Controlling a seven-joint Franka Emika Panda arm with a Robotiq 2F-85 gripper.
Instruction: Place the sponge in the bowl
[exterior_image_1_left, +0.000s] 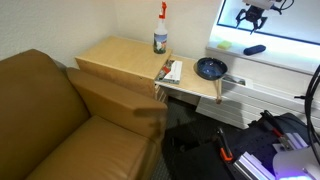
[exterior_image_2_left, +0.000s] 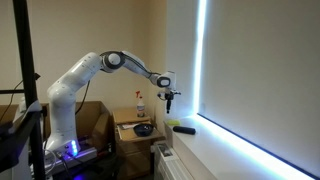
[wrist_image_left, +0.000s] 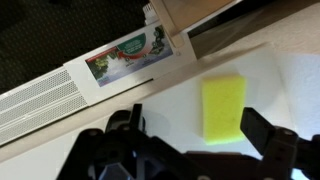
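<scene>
No legible writing was found. A flat printed piece (wrist_image_left: 130, 52) with a green and red picture is seen in the wrist view, and its lettering is too small to be read. A separate packet lies on the light wooden surface (exterior_image_1_left: 115, 55) in an exterior view. A label is carried by the clear spray bottle with a red and white nozzle (exterior_image_1_left: 160, 35), but nothing on it can be made out. One of each item is counted: one small yellow-green rectangular sponge (wrist_image_left: 223, 108), one round shallow dark blue-black bowl (exterior_image_1_left: 210, 68), one spray bottle, one packet and one dark blue oblong object (exterior_image_1_left: 255, 49). The sponge (exterior_image_1_left: 222, 45) is located on the white surface below the bright window (exterior_image_1_left: 290, 52), well apart from the bowl and just beside the oblong object. The bowl is set at the end of the wooden surface, with the packet between it and the upright bottle, and nothing is seen inside it. The black gripper (wrist_image_left: 192, 113) of the white arm is held above the white surface with its fingers spread wide. In the wrist view the sponge appears between them, nearer one finger, and is not touched. The gripper is noted in both exterior views (exterior_image_1_left: 252, 18) (exterior_image_2_left: 170, 100), raised clear of the sponge. A brown leather couch (exterior_image_1_left: 50, 110) is recorded beside the wooden surface.
</scene>
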